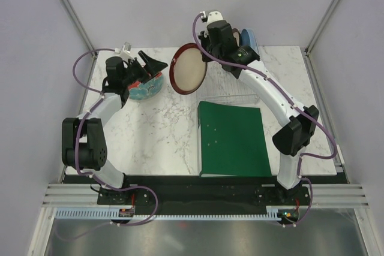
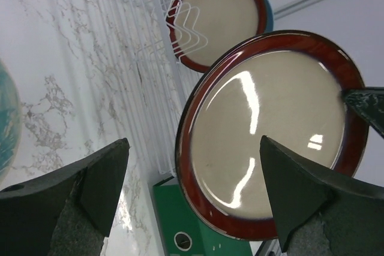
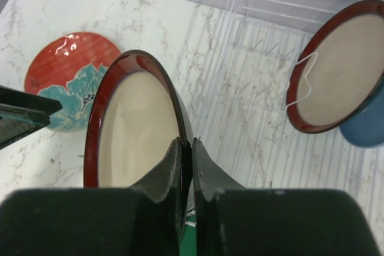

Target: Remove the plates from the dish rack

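My right gripper (image 3: 186,142) is shut on the rim of a dark-red-rimmed, cream-centred plate (image 3: 135,124) and holds it on edge in the air (image 1: 188,68), left of the dish rack (image 1: 233,95). My left gripper (image 2: 193,142) is open and faces this plate (image 2: 270,130) without touching it. The red plate with the teal flower (image 1: 146,89) lies flat on the table under the left gripper (image 1: 151,63). A second red-rimmed cream plate (image 3: 336,76) stands upright in the rack (image 3: 264,46), with the light blue plate (image 3: 363,129) behind it.
A flat green folder (image 1: 234,139) lies on the marble table (image 1: 156,136) in front of the rack, below the held plate. Grey walls and metal posts close in the table at the back and both sides.
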You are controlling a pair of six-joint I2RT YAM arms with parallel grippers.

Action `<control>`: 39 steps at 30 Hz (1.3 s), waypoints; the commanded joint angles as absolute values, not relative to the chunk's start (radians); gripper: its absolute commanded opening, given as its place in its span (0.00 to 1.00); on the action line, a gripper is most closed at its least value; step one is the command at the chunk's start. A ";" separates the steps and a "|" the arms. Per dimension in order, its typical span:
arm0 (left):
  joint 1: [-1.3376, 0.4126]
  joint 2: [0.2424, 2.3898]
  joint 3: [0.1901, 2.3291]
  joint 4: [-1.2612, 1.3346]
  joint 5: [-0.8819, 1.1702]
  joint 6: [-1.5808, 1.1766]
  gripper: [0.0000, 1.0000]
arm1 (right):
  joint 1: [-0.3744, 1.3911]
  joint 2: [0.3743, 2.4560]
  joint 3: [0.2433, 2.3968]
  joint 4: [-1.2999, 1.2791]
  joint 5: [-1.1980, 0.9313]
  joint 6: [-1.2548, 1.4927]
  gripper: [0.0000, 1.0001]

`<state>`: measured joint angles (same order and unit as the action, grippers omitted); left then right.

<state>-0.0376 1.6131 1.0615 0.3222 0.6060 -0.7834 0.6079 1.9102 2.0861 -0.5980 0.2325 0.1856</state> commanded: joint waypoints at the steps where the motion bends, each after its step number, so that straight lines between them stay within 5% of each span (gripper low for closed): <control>1: -0.046 1.624 1.031 0.518 0.676 -0.911 0.95 | 0.621 1.781 2.082 -0.402 0.170 0.297 0.00; 19: -0.060 1.661 0.966 0.651 0.706 -0.954 0.89 | 0.624 1.770 2.045 -0.353 0.155 0.351 0.00; 23: -0.063 1.715 0.956 0.826 0.764 -1.072 0.76 | 0.624 1.752 2.008 -0.324 0.147 0.376 0.00; 24: -0.063 1.727 0.956 0.865 0.773 -1.100 0.61 | 0.623 1.749 1.988 -0.308 0.144 0.383 0.00; 26: -0.064 1.752 0.948 0.998 0.790 -1.187 0.58 | 0.623 1.744 1.976 -0.302 0.141 0.391 0.00; 27: -0.064 1.775 0.946 1.041 0.795 -1.213 0.46 | 0.623 1.740 1.962 -0.298 0.141 0.394 0.00; 29: -0.064 1.804 0.945 1.159 0.811 -1.294 0.43 | 0.624 1.735 1.951 -0.287 0.143 0.403 0.00; 32: -0.066 1.870 0.943 1.291 0.830 -1.411 0.18 | 0.624 1.733 1.936 -0.276 0.132 0.411 0.00; 33: -0.066 1.888 0.943 1.375 0.833 -1.440 0.03 | 0.624 1.733 1.936 -0.273 0.129 0.413 0.00; 39: -0.071 1.993 0.985 1.534 0.885 -1.582 0.02 | 0.623 1.740 1.919 -0.265 0.110 0.420 0.00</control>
<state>-0.0528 1.9568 0.9474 1.2453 0.8017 -1.4044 0.6048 1.8156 1.9053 -0.4538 0.1856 0.3649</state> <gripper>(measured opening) 0.050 0.122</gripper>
